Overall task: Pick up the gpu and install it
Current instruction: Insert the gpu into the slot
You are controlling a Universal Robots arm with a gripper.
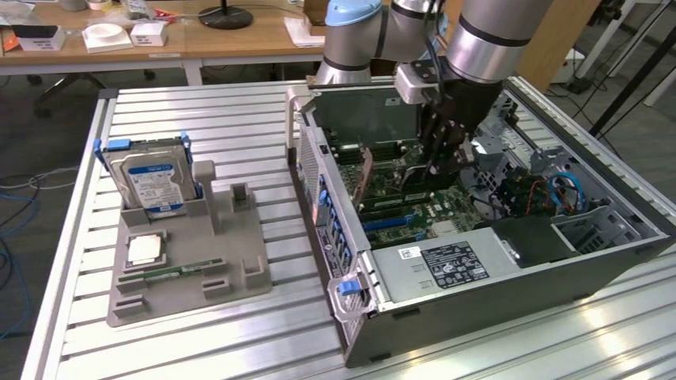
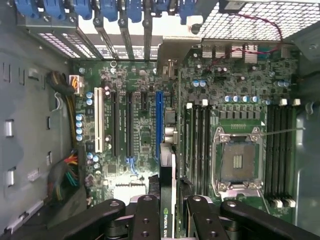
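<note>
My gripper (image 1: pixel 438 158) hangs deep inside the open computer case (image 1: pixel 328 237), above the motherboard. In the wrist view the gripper (image 2: pixel 167 215) is shut on the gpu (image 2: pixel 167 195), which I see edge-on as a thin dark card with a green label strip between the two black fingers (image 2: pixel 146 217). The card stands upright over the near end of the long blue slot (image 2: pixel 159 120) on the motherboard (image 2: pixel 140 150) and roughly in line with it. Whether its lower edge touches the slot is hidden.
A grey fixture tray (image 1: pixel 237 261) on the exterior view's left holds a hard drive (image 1: pixel 153 180), a CPU (image 1: pixel 146 247) and a memory stick (image 1: pixel 174 271). Inside the case are a power supply (image 1: pixel 444 263), the CPU socket (image 2: pixel 239 160), cables (image 2: pixel 67 170) and blue slot latches (image 2: pixel 105 10).
</note>
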